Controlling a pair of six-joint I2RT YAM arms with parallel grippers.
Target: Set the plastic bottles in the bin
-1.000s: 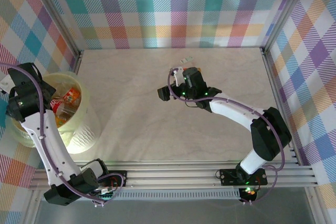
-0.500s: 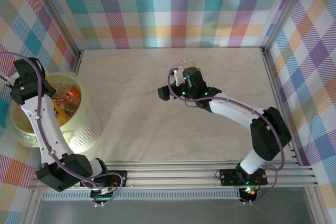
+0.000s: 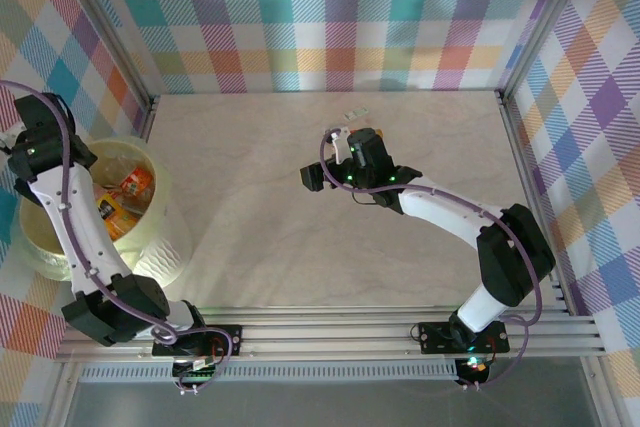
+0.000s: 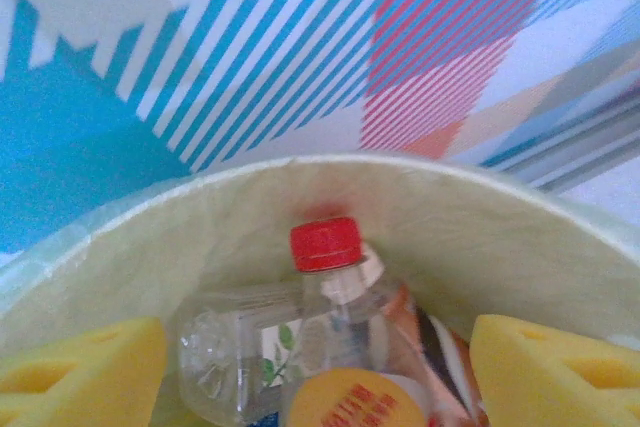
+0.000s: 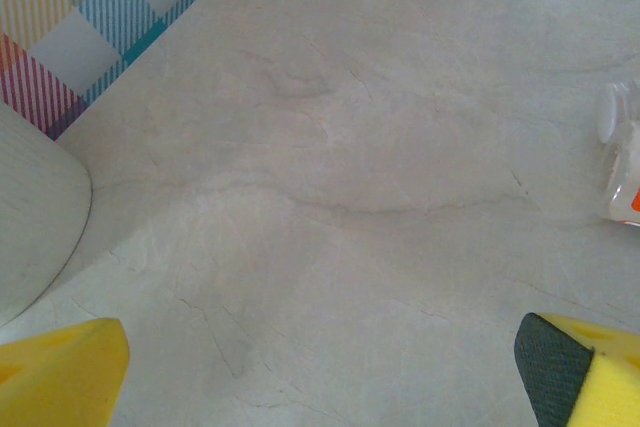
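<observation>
The pale yellow bin (image 3: 160,252) stands at the table's left edge with several plastic bottles (image 3: 125,197) inside. My left gripper (image 3: 30,162) hangs over its far left rim. In the left wrist view it is open (image 4: 320,372), its yellow pads wide apart above a red-capped clear bottle (image 4: 330,277) with a round orange label and a crushed clear bottle (image 4: 225,357), inside the bin wall (image 4: 470,227). My right gripper (image 3: 322,165) is open (image 5: 320,367) over bare table at mid-table. One small clear bottle (image 5: 625,162) lies on the table beyond it (image 3: 352,112).
Checked cloth walls and metal posts close in the table on three sides. The bin's side (image 5: 30,217) shows at the left of the right wrist view. Pale marbled tabletop (image 3: 250,207) stretches between the bin and the right arm.
My left arm has moved a little way over the bin, and its jaws have closed and parted again. The right arm has stayed where it was.
</observation>
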